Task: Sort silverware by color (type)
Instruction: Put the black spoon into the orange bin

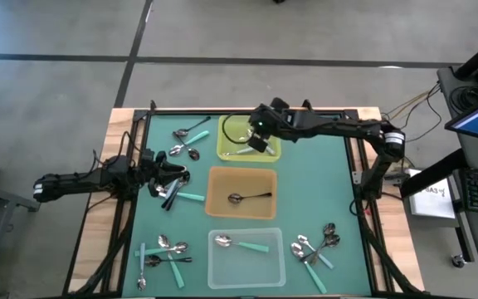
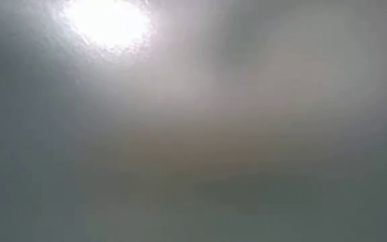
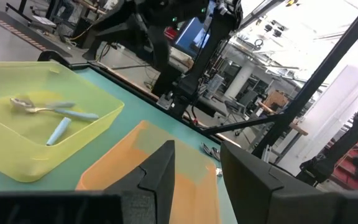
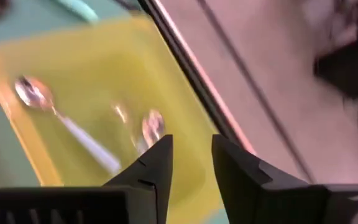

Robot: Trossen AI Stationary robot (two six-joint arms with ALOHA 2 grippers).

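Observation:
The yellow tray (image 1: 226, 148) at the table's far side holds spoons with pale blue-grey handles. My right gripper (image 1: 260, 139) hovers over it, open, with nothing between the fingers (image 4: 191, 165). My left gripper (image 1: 169, 178) is at the left side of the mat, above a small group of spoons (image 1: 175, 194), one with a teal handle. It is open and empty in the left wrist view (image 3: 197, 180). The orange tray (image 1: 218, 203) holds one dark spoon (image 1: 247, 197). The clear tray (image 1: 222, 270) holds a teal-handled spoon (image 1: 243, 244). The low view shows only haze.
Loose spoons lie in heaps on the green mat: far left (image 1: 189, 137), near left (image 1: 163, 252) and near right (image 1: 315, 247). The three trays stand in a row down the middle. A dark frame rail (image 1: 135, 158) borders the mat, with desks and monitors beyond the right edge.

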